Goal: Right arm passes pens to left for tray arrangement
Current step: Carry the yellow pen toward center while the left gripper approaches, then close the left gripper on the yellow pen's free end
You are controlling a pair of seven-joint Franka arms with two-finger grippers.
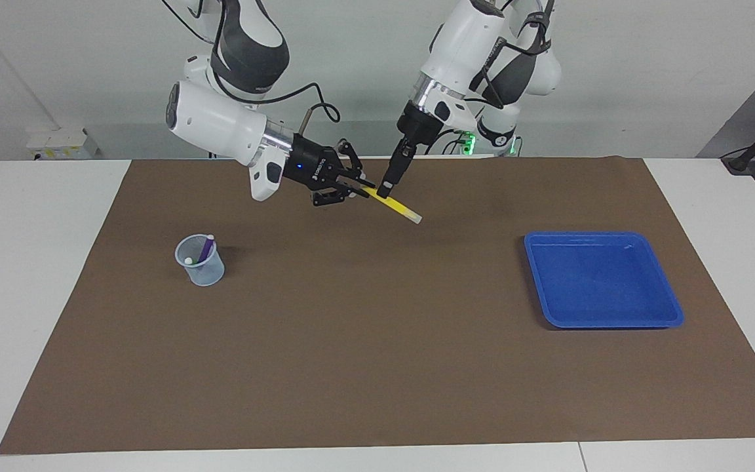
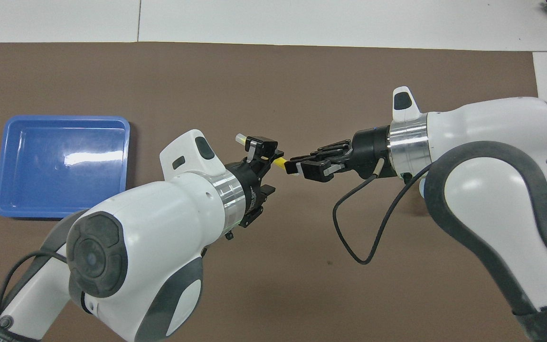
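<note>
Right end effector [image 1: 353, 187] clamping yellow pen [image 1: 396, 206], pale tip slanting down toward tray [image 1: 603, 280], left end effector [image 1: 384, 192] seemingly straddling it, grip unclear

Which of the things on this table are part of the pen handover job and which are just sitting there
Part of the job:
yellow pen
blue tray
right end effector
left end effector

Just there:
purple pen in the plastic cup
brown mat
power strip
</note>
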